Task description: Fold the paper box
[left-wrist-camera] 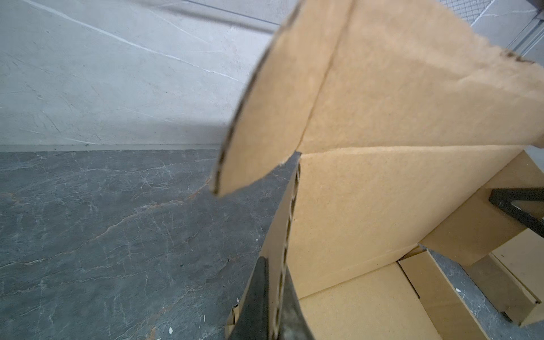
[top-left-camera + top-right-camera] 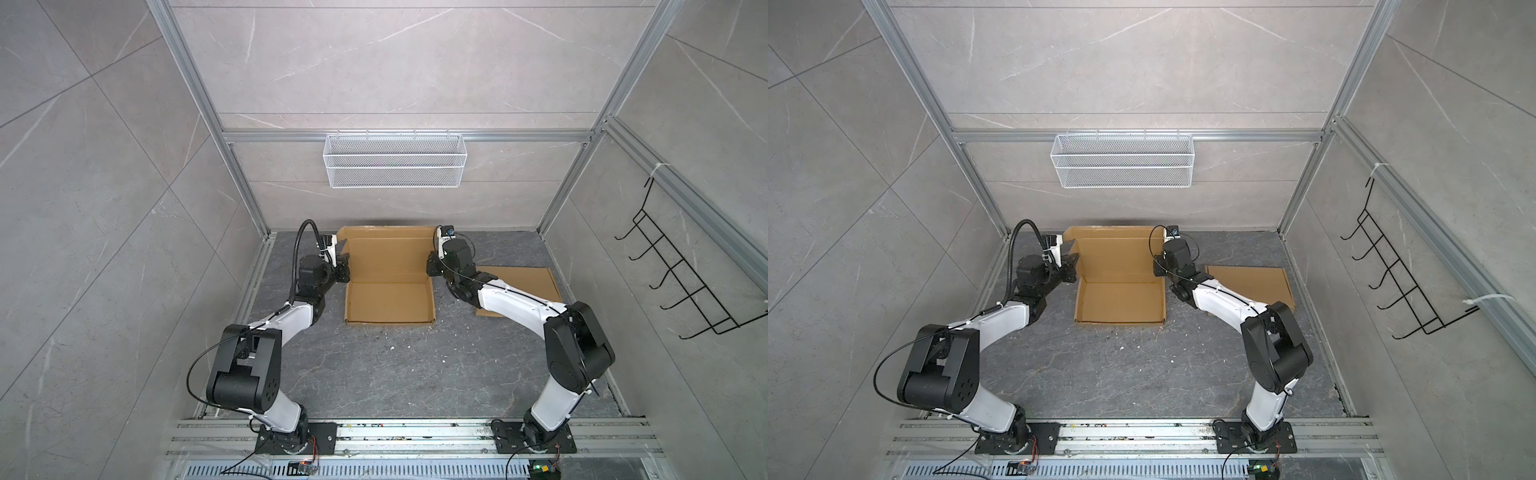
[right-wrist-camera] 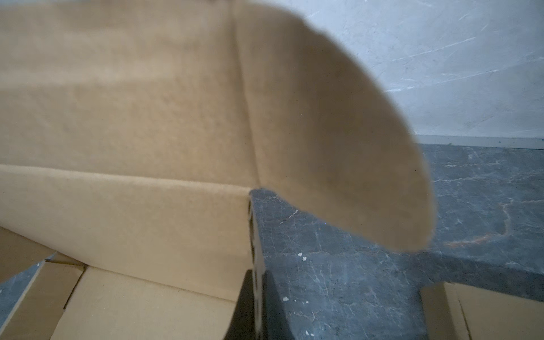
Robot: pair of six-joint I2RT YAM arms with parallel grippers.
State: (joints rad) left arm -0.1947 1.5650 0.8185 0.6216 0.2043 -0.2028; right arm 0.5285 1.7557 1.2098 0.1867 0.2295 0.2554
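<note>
On your dark grey marbled tabletop (image 2: 395,374) the half-folded brown corrugated cardboard box (image 2: 388,299) sits far back between both arms, its raised rear panel pinched at one side edge by your clenched left gripper (image 1: 276,282) and at the opposite edge by your clenched right gripper (image 3: 258,282).

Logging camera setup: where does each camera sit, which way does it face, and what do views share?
Both top views: high over the arm bases, looking down at the paper box; both arms show.
Left wrist: at the box's left edge, looking along it; left gripper clamps that edge.
Right wrist: same at the right edge; right gripper clamps it.
Shared: all show the box's raised panel.
</note>
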